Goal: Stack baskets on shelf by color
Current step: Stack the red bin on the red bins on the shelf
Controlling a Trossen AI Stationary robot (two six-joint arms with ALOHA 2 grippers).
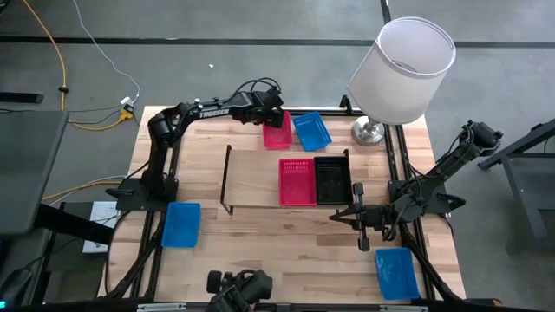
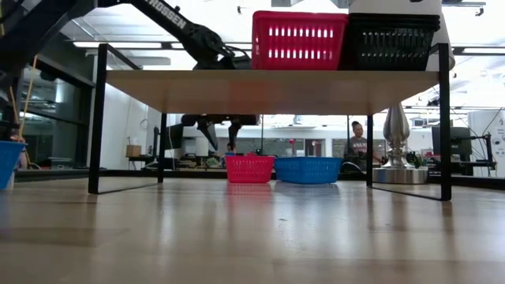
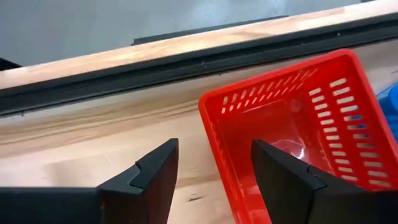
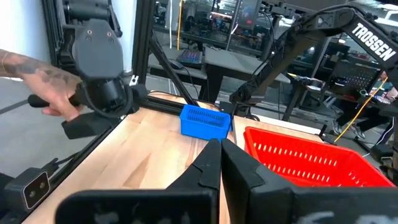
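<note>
A red basket [image 1: 277,132] and a blue basket [image 1: 311,130] stand side by side on the table behind the shelf [image 1: 251,178]. They also show in the low view, red [image 2: 249,169] and blue [image 2: 307,170]. A red basket [image 1: 297,180] and a black basket [image 1: 332,179] stand on the shelf top. Two more blue baskets lie near left [image 1: 180,224] and near right [image 1: 395,271]. My left gripper [image 3: 214,146] is open just above the far red basket [image 3: 292,124], one finger over its inside, one outside its long side wall. My right gripper [image 1: 360,218] is shut and empty at the shelf's right end.
A lamp with a white shade [image 1: 401,69] and a metal foot [image 1: 368,132] stands at the far right, close to the blue basket. A person's hand [image 4: 43,93] shows beyond the table's near edge. Bare wood lies in front of the shelf.
</note>
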